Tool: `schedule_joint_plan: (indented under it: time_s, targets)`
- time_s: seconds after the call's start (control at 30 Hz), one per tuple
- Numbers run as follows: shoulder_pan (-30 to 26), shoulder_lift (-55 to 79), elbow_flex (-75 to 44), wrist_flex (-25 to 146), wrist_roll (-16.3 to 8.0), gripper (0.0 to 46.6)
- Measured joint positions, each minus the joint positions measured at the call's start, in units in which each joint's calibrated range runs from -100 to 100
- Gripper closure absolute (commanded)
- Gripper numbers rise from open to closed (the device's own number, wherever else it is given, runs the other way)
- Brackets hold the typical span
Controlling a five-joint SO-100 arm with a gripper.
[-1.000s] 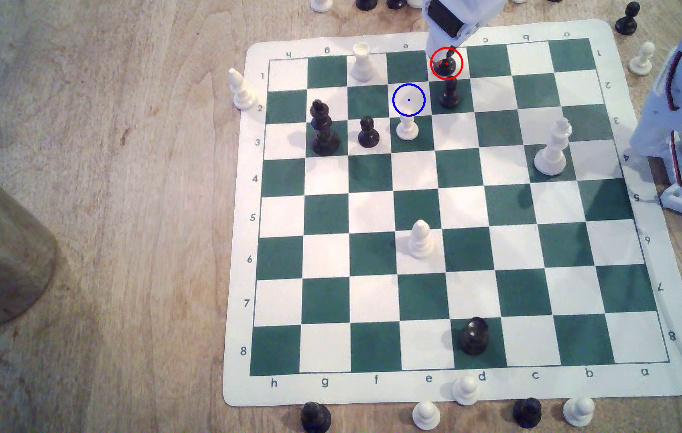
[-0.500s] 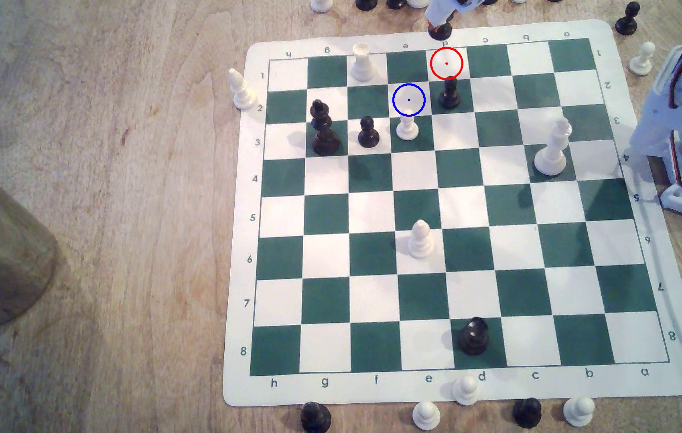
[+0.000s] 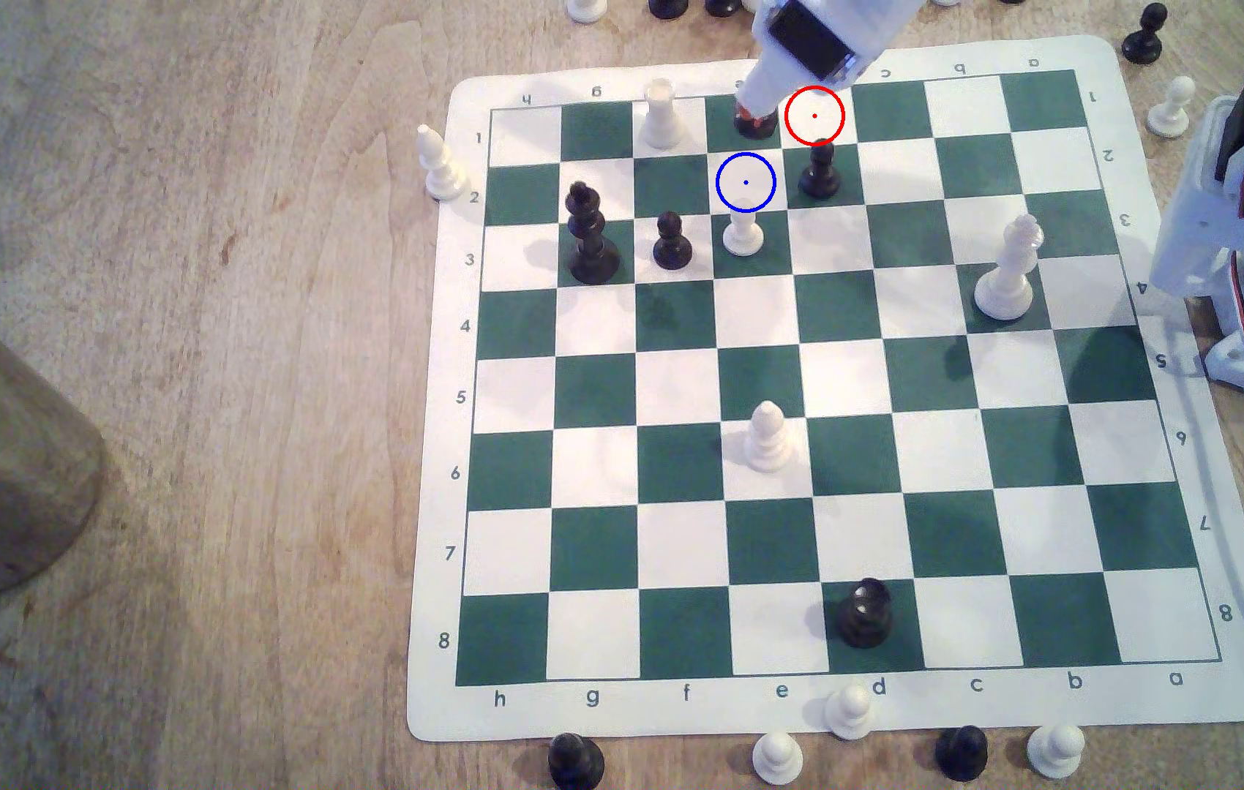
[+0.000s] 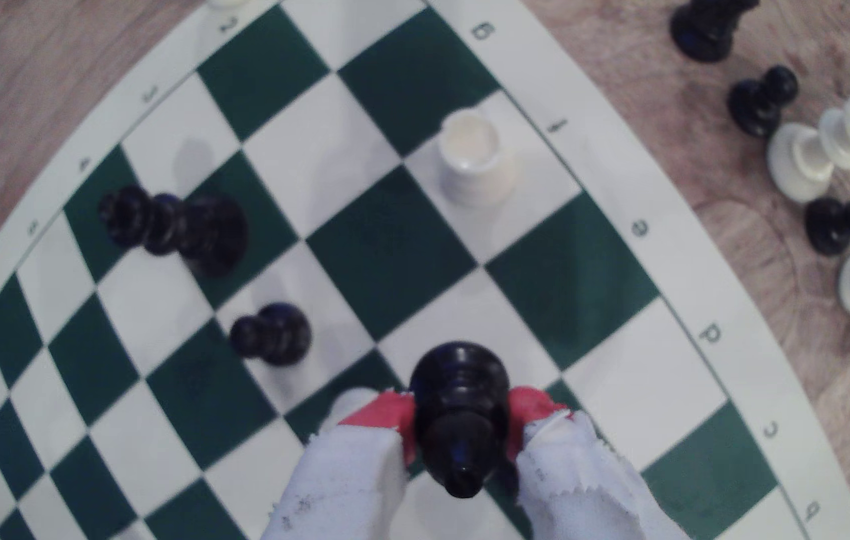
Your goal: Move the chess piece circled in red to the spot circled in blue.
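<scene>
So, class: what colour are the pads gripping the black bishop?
Red pads on the black bishop, clearest in the wrist view.

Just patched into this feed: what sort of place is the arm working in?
Probably a home or hobby tabletop, not a factory: a roll-up green-and-white chess mat on a wooden table, spare pieces scattered around it, and the gripper holding a black bishop.

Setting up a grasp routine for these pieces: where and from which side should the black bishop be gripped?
Grip the black bishop on its slim stem just under the head, coming from straight above. The wide round base suits pinching poorly, while the narrow upper body fits between the red-tipped fingers. The gripper holds it this way now, one finger on each side, clear of the black pawn nearby.
</scene>
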Motion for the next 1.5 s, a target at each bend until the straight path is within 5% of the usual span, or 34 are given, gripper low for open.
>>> schedule_joint_plan:
  time_s: [1.1,1.5]
  targets:
    - [-0.4,12.0,0.5,-7.5,0.4,42.3]
    - [-0.4,12.2,0.5,-7.7,0.4,37.3]
